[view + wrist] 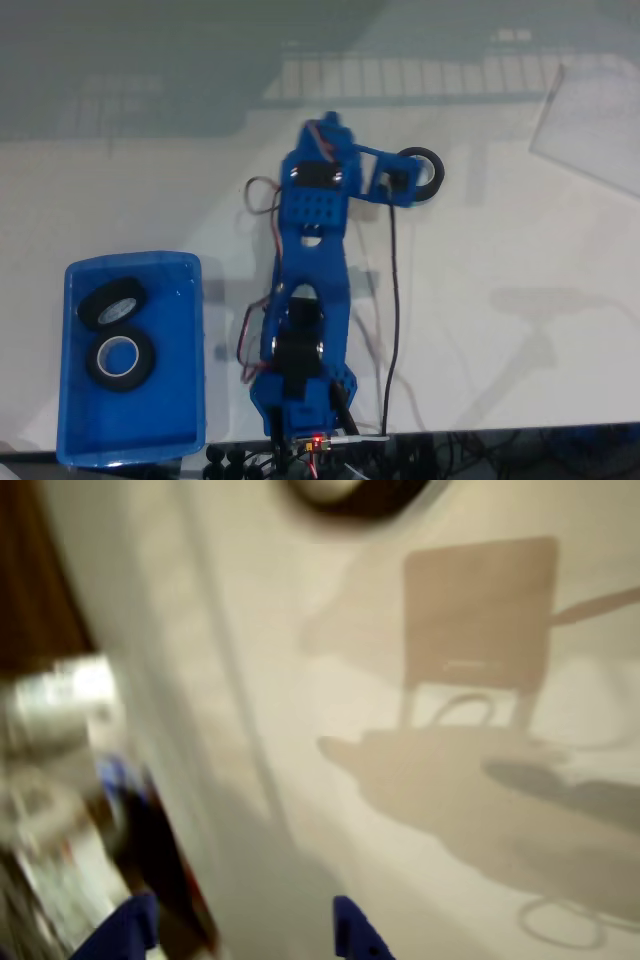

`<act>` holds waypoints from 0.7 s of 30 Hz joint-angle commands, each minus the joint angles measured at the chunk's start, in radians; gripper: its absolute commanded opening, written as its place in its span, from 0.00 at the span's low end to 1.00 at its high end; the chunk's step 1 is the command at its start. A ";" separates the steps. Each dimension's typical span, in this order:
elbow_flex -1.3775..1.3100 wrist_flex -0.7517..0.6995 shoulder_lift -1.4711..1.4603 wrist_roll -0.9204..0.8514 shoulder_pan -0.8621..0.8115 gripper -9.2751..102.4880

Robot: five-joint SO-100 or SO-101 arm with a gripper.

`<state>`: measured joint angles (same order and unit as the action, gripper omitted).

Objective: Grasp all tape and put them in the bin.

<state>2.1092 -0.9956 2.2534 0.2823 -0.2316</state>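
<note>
tape roll [424, 174] on the bench [500, 330], far from the bin [75, 440], could skid off if the pincer [245, 930], tips parted and grasping nothing, clips its edge.

From my remote station, the bin [70, 400] looked like smooth, glossy blue plastic. The tape [120, 359] rolls appeared matt black. The table [520, 400] was a pale, smooth surface that reflected window light.
</note>
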 commanded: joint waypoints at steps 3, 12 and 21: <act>-0.114 0.008 -0.166 0.087 -0.156 0.30; -0.278 -0.018 -0.502 0.089 -0.301 0.32; -0.540 -0.120 -0.793 0.069 -0.327 0.32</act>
<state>1.6582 -1.0968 1.5048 0.3651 -0.5553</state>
